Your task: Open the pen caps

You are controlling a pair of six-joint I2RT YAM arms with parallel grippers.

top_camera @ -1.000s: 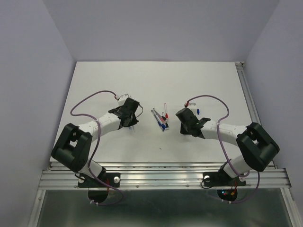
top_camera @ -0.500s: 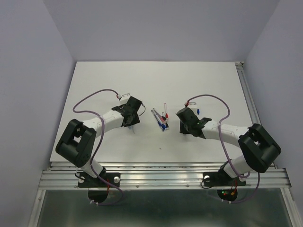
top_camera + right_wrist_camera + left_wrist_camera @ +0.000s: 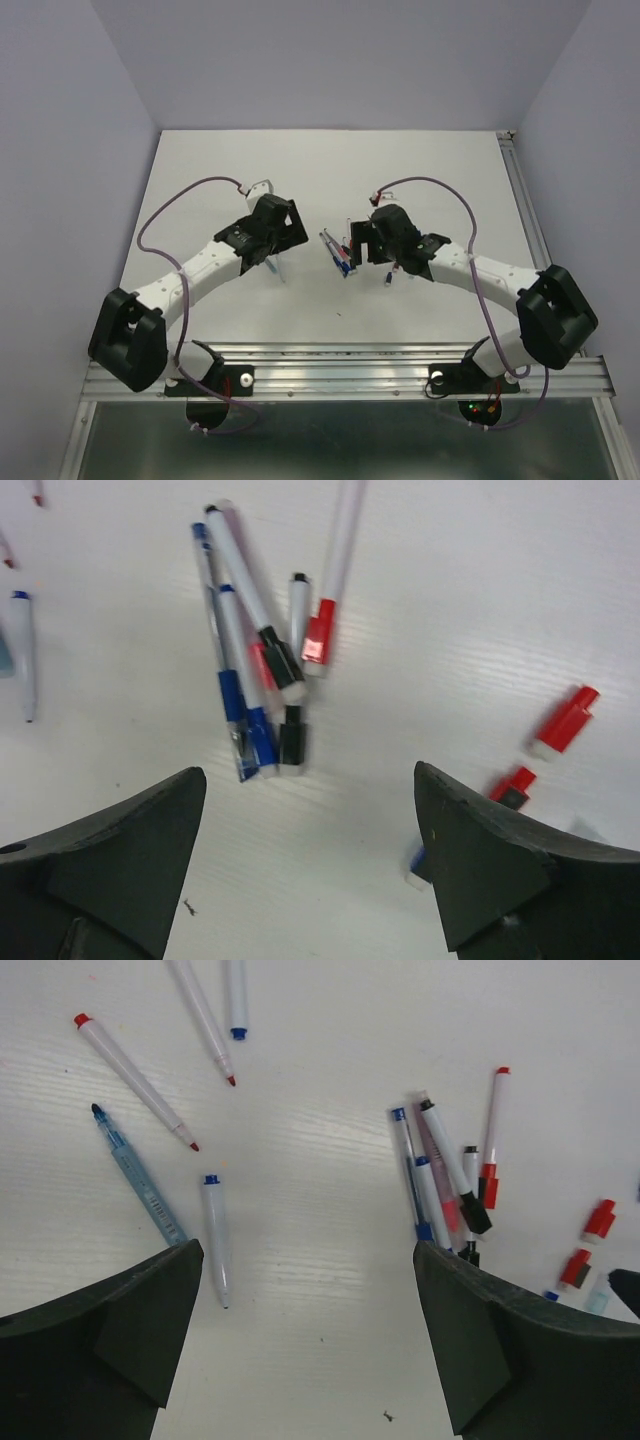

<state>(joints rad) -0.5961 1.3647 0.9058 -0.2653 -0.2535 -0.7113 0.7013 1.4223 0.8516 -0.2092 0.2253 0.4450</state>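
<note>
Pen caps, short plastic sleeves in red, blue and black, occupy two places: several sit fitted on bundled pens mid-bench, and loose red ones lie further right. Starting at the left, we find thin white-barrelled stick pens scattered apart on the white bench, tips bare. The left arm's black fingers stand released, spread wide with nothing between them. Between the arms lies the overlapping bundle of capped pens. The right arm's black fingers are likewise released and empty. Two loose red caps lie just beside them.
</note>
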